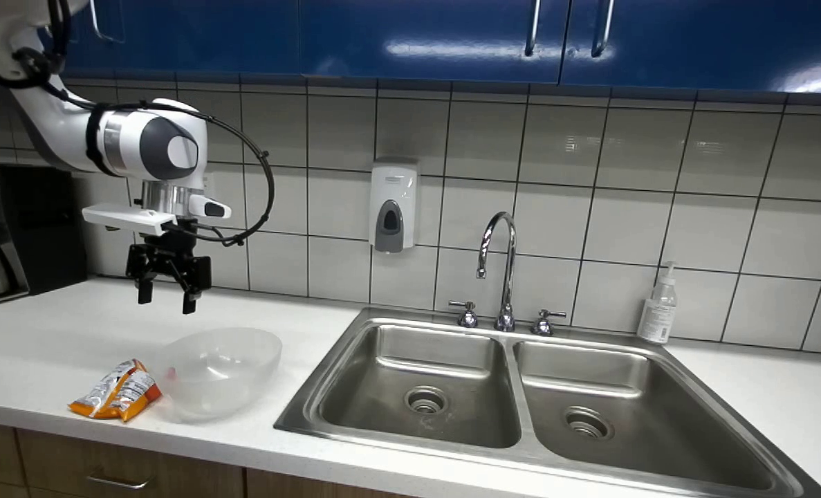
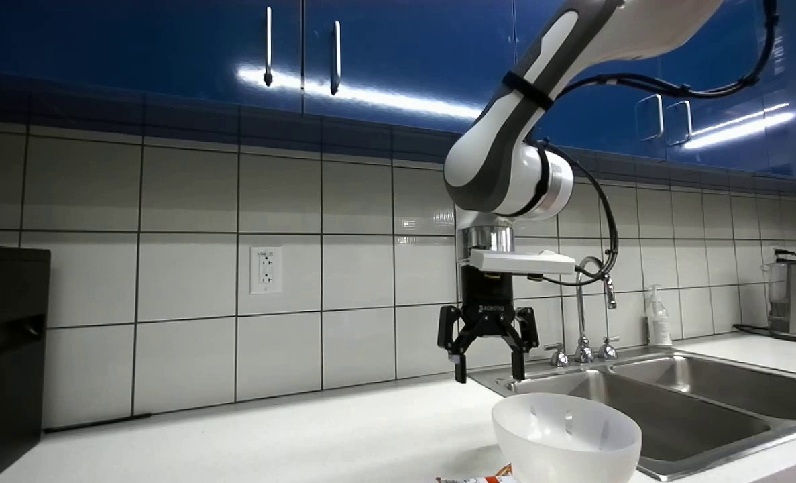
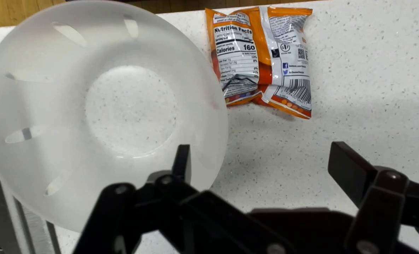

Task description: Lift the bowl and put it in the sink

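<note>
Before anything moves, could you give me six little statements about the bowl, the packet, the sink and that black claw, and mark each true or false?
1. The bowl stands on the counter, beside the packet. True.
2. The packet is plain green. False: it is mainly orange and white, with printing.
3. The bowl is dark. False: it is pale and see-through; the counter's specks show through its base.
4. The sink has two basins. True.
5. The gripper is open and holds nothing. True.
6. The gripper touches the bowl. False: it hangs higher, with a gap in both exterior views.
</note>
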